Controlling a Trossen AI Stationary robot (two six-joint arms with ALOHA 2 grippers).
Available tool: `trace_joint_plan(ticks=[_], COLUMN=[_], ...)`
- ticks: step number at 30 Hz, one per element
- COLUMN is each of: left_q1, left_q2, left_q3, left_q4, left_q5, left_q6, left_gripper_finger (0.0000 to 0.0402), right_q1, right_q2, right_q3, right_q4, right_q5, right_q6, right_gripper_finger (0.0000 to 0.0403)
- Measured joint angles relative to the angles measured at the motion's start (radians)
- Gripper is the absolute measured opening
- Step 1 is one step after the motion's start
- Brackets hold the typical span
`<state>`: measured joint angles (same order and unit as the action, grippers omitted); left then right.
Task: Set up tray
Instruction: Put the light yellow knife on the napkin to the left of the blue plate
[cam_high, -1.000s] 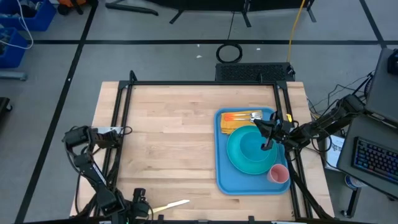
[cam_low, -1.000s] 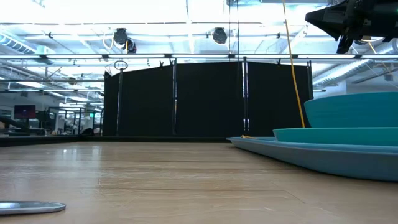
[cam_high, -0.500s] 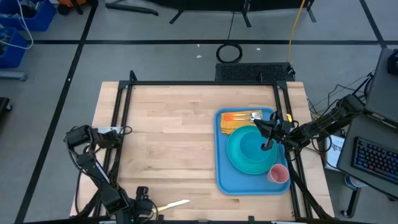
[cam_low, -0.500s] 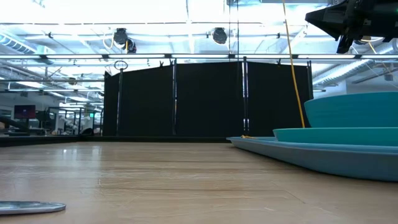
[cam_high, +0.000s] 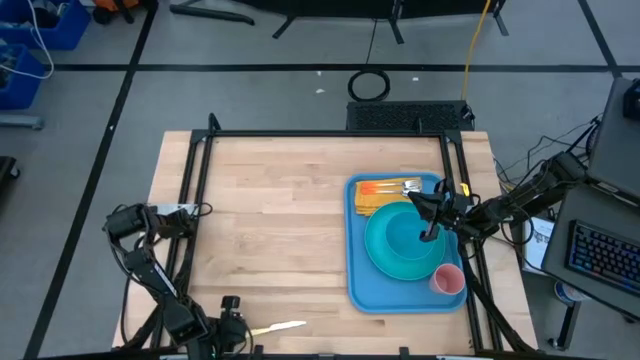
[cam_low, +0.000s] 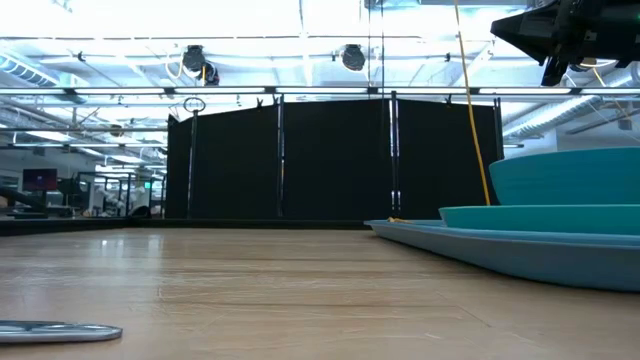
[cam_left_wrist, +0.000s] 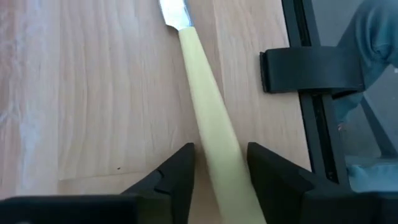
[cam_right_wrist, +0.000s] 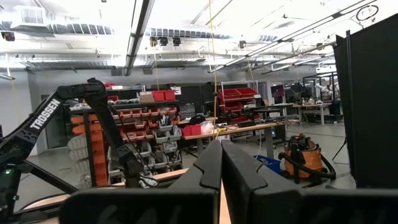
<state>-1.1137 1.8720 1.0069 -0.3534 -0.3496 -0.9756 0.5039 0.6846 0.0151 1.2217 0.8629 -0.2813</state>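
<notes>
- High view: left gripper (cam_high: 238, 327) at near table edge, at the handle end of a pale-yellow-handled table knife (cam_high: 277, 327) lying flat on the light wood table (cam_high: 270, 220).
- Left wrist view only: dark fingers (cam_left_wrist: 177, 169) straddle the knife's handle (cam_left_wrist: 208, 130), one each side, close in; can't tell if they touch it yet.
- Large bright-blue rectangular plastic tray (cam_high: 358, 280) sits on table's right side, holding round turquoise plate (cam_high: 395, 252), yellow-orange folded napkin (cam_high: 372, 194) w/ metal cutlery on it, pink cup (cam_high: 448, 279).
- Right gripper (cam_high: 429, 235) hangs over the plate; right wrist view shows its fingers pressed together, empty.
- Low view adds: knife blade (cam_low: 60, 331) flat on wood, tray rim (cam_low: 470, 245) seen edge-on.
</notes>
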Motion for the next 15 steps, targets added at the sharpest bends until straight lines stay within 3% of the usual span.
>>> trace_joint_plan(ticks=[9,15], left_q1=[0.000,0.003], left_q2=[0.008,0.004], left_q3=[0.000,0.000], left_q4=[0.010,0.014], left_q5=[-0.014,0.002], left_q6=[-0.024,-0.029], left_gripper_finger=[0.0079,0.0079], right_q1=[0.000,0.000], right_q2=[0.000,0.000], right_q3=[0.000,0.000], right_q4=[0.000,0.000], right_q5=[0.000,0.000], right_q6=[0.000,0.000], right_gripper_finger=[0.0000,0.0000])
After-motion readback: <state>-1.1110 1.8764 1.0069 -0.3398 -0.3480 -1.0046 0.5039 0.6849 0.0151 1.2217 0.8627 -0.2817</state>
